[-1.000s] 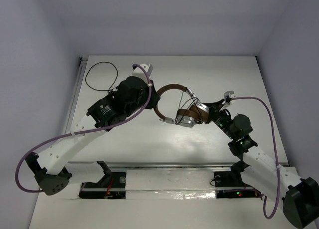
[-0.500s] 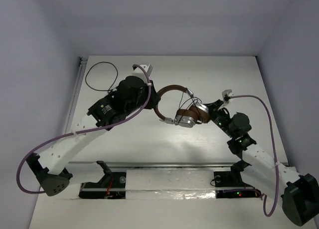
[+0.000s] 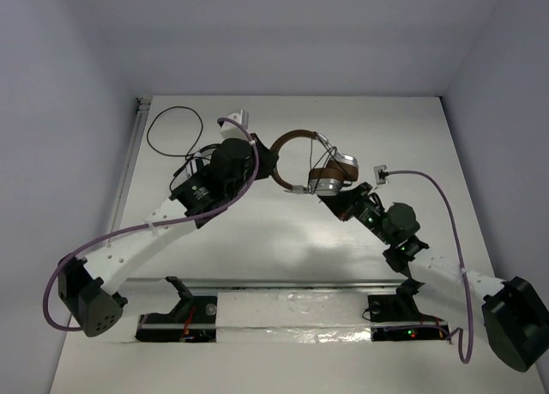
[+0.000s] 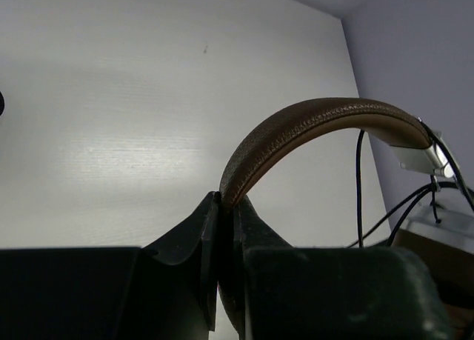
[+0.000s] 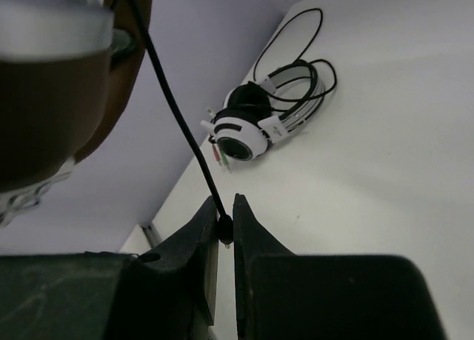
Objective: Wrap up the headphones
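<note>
The headphones (image 3: 328,178) hang between my two arms, brown headband (image 3: 287,142) arching left and the silver cups stacked at the right. My left gripper (image 3: 271,164) is shut on the middle of the headband's arch; in the left wrist view the band (image 4: 315,121) rises out of that gripper (image 4: 226,201). The thin dark cable (image 4: 359,184) hangs beside it. My right gripper (image 3: 341,202) sits just below the cups. In the right wrist view that gripper (image 5: 224,210) is shut on the cable (image 5: 178,110) near its thick end, under a brown ear pad (image 5: 44,95).
A loose black looped wire (image 3: 170,128) lies at the back left by the table's edge rail (image 3: 137,128). The right wrist view shows a white-and-black headset (image 5: 255,125) with coiled wire lying near the wall. Purple robot cables (image 3: 446,205) arc over both arms.
My left arm carried the headphones toward the back of the table. My right gripper swung left under the cups and closed on the cable.
</note>
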`<state>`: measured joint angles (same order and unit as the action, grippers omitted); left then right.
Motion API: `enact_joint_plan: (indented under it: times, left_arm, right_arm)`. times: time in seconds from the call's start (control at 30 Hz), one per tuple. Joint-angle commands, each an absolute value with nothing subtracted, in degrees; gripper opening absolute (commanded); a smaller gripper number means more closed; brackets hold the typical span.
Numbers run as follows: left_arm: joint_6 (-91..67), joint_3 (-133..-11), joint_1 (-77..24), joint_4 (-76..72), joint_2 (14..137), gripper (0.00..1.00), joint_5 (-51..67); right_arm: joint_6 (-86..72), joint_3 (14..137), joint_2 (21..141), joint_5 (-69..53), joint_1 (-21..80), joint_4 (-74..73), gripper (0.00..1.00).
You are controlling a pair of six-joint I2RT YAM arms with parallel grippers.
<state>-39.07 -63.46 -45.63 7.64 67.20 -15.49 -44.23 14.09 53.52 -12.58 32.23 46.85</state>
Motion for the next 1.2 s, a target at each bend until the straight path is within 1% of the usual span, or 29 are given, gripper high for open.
enact_joint_plan:
  times: [0.0,0.07,0.2,0.33,0.57,0.6,0.77,0.9,0.97,1.07,1.17]
  left_arm:
    - [-46.66,-63.11,-43.25,-9.65,67.85,0.0,-18.72]
    - [-48.86,-62.4,-42.63,-12.3,69.78,0.0,-17.75]
    - [-49.4,-62.75,-40.88,-14.24,73.91,0.0,-20.91]
    - [-49.83,-61.17,-39.2,-16.08,76.72,0.0,-22.23]
    - [-49.92,-56.26,-39.2,-20.03,77.96,0.0,-23.55]
    - [-50.1,-53.64,-39.2,-22.3,77.61,0.0,-23.73]
    - [-49.48,-49.13,-45.86,-23.73,76.9,0.0,-28.2]
    - [-50.09,-45.54,-48.68,-23.64,76.99,0.0,-29.79]
    - [-50.71,-44.22,-49.3,-23.55,77.34,0.0,-30.15]
    - [-51.5,-41.67,-49.83,-23.82,77.61,0.0,-30.41]
    - [-51.77,-39.82,-50.36,-23.64,78.13,0.0,-30.85]
  right_arm:
    - [-49.83,11.61,54.92,-8.28,35.24,53.25,0.0]
    - [-50.62,11.34,59.48,-7.47,38.05,55.97,0.0]
    - [-52.37,12.3,66.34,-6.33,44.2,60.64,0.0]
    - [-55.45,12.66,66.19,-7.38,46.93,61.17,0.0]
    - [-61.69,14.76,59.68,-7.47,46.93,57.05,0.0]
    - [-63.35,15.2,59.42,-6.51,46.93,56.35,0.0]
    - [-67.76,19.58,61.07,-1.85,46.93,52.31,0.01]
    - [-71.44,21.44,65.29,-1.76,46.93,54.57,0.01]
    - [-72.85,20.66,66.7,-0.97,46.93,59.21,0.03]
    - [-74.71,18.81,67.94,2.45,46.93,62.22,0.05]
    - [-75.32,17.58,67.77,5.53,46.93,62.14,0.06]
